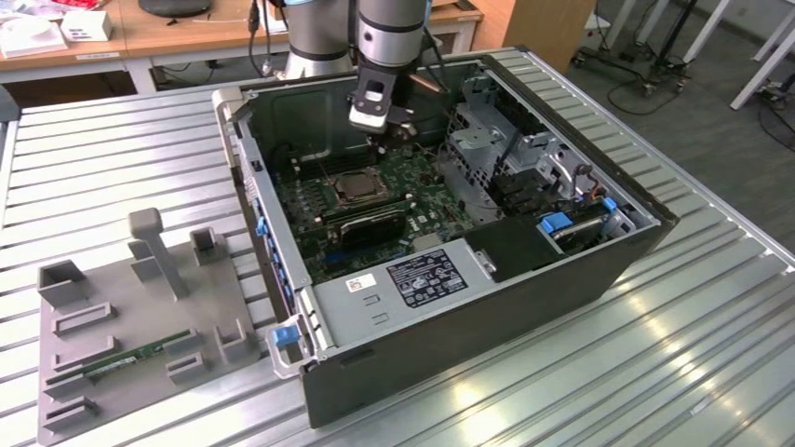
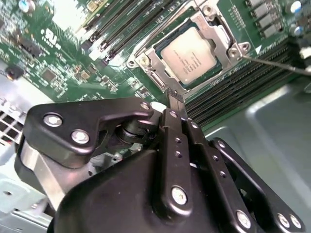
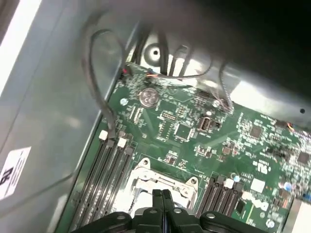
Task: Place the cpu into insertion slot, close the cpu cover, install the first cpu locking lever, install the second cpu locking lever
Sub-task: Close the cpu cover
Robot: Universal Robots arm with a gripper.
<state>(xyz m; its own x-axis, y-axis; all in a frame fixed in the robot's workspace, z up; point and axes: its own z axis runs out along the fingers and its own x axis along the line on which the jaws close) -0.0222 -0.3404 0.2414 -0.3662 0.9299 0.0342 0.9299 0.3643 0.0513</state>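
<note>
two steps looked done: we saw the cpu (image 2: 188, 54) seated under the lowered cpu cover (image 2: 221, 36) on the motherboard (image 2: 63, 73). gripper (image 2: 175, 99) hung just above, pinched closed, empty. one locking lever (image 2: 277, 64) seemed unlatched.

An open computer case (image 1: 497, 307) is lying on a slatted table (image 1: 695, 363), with a holder tray (image 1: 74, 391) sitting just beside it on the exterior view's left and a memory stick (image 1: 130, 358) resting in the tray's near part. Inside, the cpu (image 1: 357, 189) is sitting in its socket mid-motherboard (image 1: 416, 182), the cpu cover (image 2: 221, 39) apparently lying flat around it in the second wrist view. The gripper (image 1: 397, 140) is hanging above the board, just beyond the socket's far side. A power supply (image 1: 423, 277) is occupying the case's near end.
</note>
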